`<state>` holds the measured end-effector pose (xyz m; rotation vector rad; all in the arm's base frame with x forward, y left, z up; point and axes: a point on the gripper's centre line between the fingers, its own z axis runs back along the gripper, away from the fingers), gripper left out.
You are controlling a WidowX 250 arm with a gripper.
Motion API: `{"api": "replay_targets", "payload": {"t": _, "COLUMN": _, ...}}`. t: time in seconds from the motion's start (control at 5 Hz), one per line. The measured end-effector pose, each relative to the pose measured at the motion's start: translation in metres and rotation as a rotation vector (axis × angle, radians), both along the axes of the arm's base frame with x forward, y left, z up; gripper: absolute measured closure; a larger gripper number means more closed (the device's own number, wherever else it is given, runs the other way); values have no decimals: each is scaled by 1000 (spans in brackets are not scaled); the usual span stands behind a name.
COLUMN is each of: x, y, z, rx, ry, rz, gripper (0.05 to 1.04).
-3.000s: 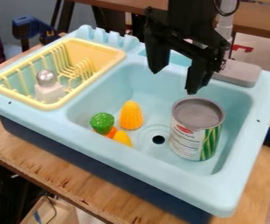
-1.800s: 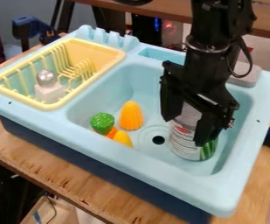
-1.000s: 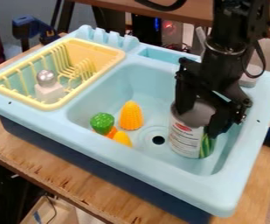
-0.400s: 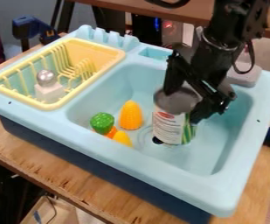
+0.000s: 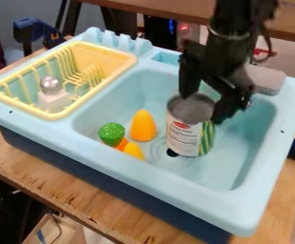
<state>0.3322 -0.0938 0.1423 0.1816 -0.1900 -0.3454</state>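
Camera view: my gripper (image 5: 202,109) hangs over the right half of the toy sink (image 5: 156,176), its two fingers spread wide, one at each side of the top of the can (image 5: 186,136). The can stands upright on the basin floor, grey end up, label and green bean print facing front. Its lower left edge adjoins the drain hole (image 5: 172,153), which is partly covered in the view. The arm extends upward from my gripper to the top edge of the view.

Left of the can, within the same basin, an ear of corn (image 5: 143,126) stands tip up. In front of the corn are a green vegetable (image 5: 112,134), an orange piece (image 5: 122,144) and a yellow piece (image 5: 134,150), grouped close together. The yellow dish rack (image 5: 22,106) is seated at the sink's left side and contains a white block with a silver ball top (image 5: 54,100). A grey block (image 5: 266,78) rests on the rear right rim. Below the sink is a wooden table (image 5: 79,195).
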Motion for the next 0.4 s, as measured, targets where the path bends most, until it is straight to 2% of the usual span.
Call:
{"api": "replay_targets", "payload": {"t": 0.2, "x": -21, "y": 7, "z": 18, "rx": -161, "ry": -19, "rz": 78, "gripper": 83}}
{"api": "replay_targets", "payload": {"t": 0.4, "x": -46, "y": 12, "z": 40, "rx": -232, "ry": -33, "rz": 144, "gripper": 83}}
